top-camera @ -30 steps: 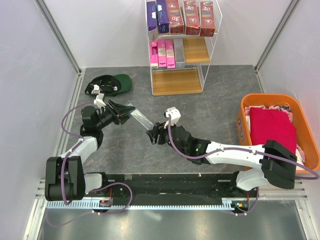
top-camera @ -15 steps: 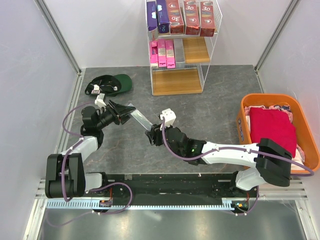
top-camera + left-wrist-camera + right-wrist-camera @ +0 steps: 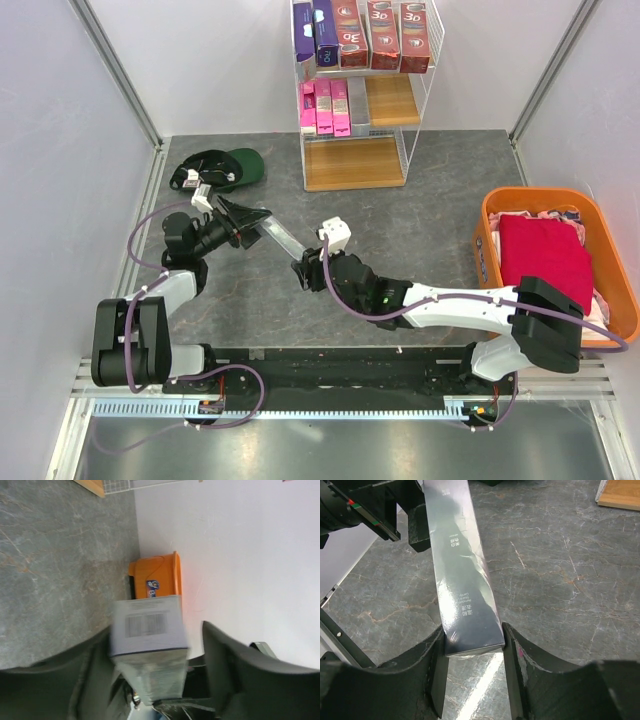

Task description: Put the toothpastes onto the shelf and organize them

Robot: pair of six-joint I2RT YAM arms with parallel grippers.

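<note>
- Top view: the silver-grey carton (image 3: 280, 240) hangs in the air over the worktop (image 3: 430, 220), left of its middle. It bridges the left gripper (image 3: 255, 222) and the right gripper (image 3: 303, 272). The shelf (image 3: 355, 163) stands at the far edge, and other toothpastes already fill its top board and part of the middle one.
- Left wrist view: I see the carton's barcode end (image 3: 147, 625) between my left fingers (image 3: 235, 660). They stand wider than the carton. One pad is against it, and the other has clear space (so no real grip here).
- Right wrist view: my right fingers (image 3: 432, 665) are clamped on both long sides of the carton's other end (image 3: 462, 580), so this arm carries it.
- Handling, as I judge it: the carton is light, stiff card that dents if squeezed hard. Its glossy skin looks slippery. Held at the very end, such a long box will want to swing, so a hold across the narrow sides nearer the middle would suit the trip to the shelf better.
</note>
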